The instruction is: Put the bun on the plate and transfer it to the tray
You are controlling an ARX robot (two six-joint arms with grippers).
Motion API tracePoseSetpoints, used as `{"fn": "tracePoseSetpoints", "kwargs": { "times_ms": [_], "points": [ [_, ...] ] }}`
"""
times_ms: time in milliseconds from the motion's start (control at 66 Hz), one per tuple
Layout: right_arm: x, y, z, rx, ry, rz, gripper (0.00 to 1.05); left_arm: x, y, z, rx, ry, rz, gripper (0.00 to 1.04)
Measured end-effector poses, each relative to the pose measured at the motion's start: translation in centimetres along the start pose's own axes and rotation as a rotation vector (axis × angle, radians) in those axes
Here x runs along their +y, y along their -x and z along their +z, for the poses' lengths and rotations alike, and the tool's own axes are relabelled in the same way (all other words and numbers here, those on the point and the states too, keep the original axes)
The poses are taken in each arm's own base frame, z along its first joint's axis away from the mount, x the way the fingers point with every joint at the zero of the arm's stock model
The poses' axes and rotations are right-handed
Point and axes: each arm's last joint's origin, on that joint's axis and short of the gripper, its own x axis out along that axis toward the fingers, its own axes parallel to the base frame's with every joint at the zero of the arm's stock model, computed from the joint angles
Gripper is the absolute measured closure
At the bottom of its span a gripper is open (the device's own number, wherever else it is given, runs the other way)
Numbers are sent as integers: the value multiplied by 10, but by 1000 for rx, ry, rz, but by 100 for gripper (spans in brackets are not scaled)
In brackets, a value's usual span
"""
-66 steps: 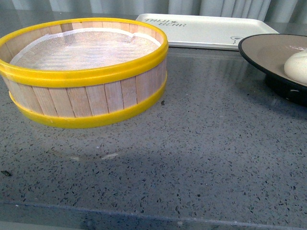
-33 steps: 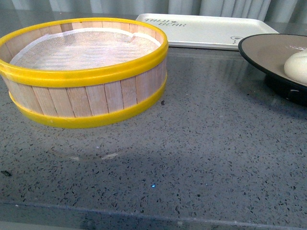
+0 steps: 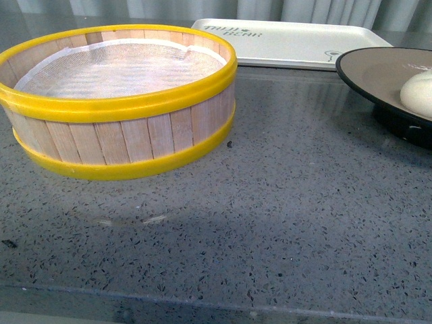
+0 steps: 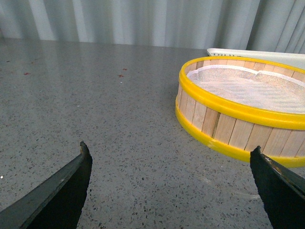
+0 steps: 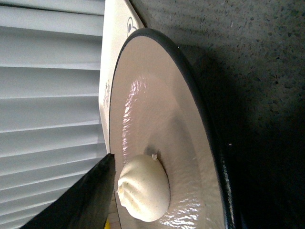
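The bun [image 5: 143, 193] sits on the plate [image 5: 155, 107], ready for the tray [image 3: 290, 44]; the left gripper [image 4: 169, 148] hangs wide open, holding nothing; the right gripper [image 5: 90, 191], I cannot tell.

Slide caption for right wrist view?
Cream-white steamed bun sits on tan-brown, black-rimmed round plate; cream-white rectangular tray beyond.

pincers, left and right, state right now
Left pincer: open, holding nothing.
Right pincer: cannot tell, only one finger in view, beside the bun on the plate.
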Motion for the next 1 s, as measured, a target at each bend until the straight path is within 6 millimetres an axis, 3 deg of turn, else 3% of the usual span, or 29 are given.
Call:
{"fn": "tracePoseSetpoints", "kwargs": {
  "times_ms": [136,258,364,758,894,1000],
  "points": [
    [0,-1,-1,-5,3,-4,57,0,0,0,0,0,0,7],
    [1,-3,0,-2,4,-4,86,0,0,0,0,0,0,7],
    [1,-3,0,1,24,-1,100,0,0,0,0,0,0,7],
    [13,15,-12,-9,93,95,102,0,0,0,0,0,0,7],
    [26,22,-1,-28,128,167,102,0,0,0,0,0,1,7],
    [38,14,14,-60,143,189,102,0,0,0,0,0,0,7]
  ]
}}
